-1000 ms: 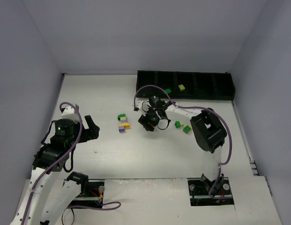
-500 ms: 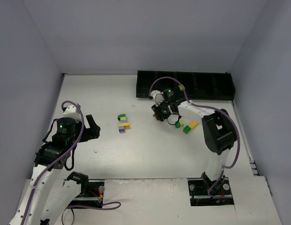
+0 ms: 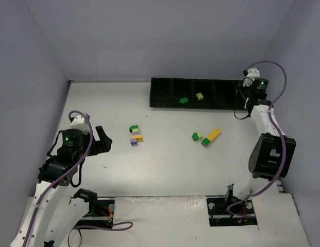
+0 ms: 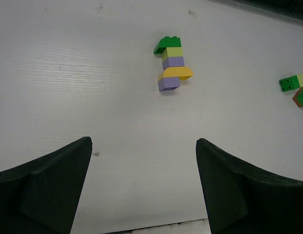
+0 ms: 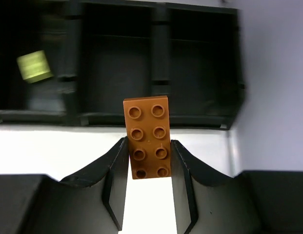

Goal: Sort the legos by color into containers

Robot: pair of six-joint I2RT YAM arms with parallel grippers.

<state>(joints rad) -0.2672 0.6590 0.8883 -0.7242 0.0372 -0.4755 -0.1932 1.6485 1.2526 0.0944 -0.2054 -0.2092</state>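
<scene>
Orange-brown brick (image 5: 147, 137) is pinched in the right gripper (image 5: 149, 145), facing the black tray (image 3: 155, 95). Left gripper (image 4: 143, 142) is spread wide.

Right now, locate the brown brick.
Right wrist view: the brown brick is clamped in the right gripper, facing the right end of the black tray.

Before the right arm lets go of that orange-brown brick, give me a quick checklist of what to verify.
1. Grip: ok, right gripper shut on orange-brown brick, a finger on each long side.
2. Brick above a compartment: cannot tell, it hangs at the tray's front wall.
3. Target free of other colours: ok, the two right-end compartments look empty.
4. Sorted bricks apart: ok, lime brick and dark green brick sit in separate compartments.
5. Left gripper clear: ok, open, far left.
</scene>
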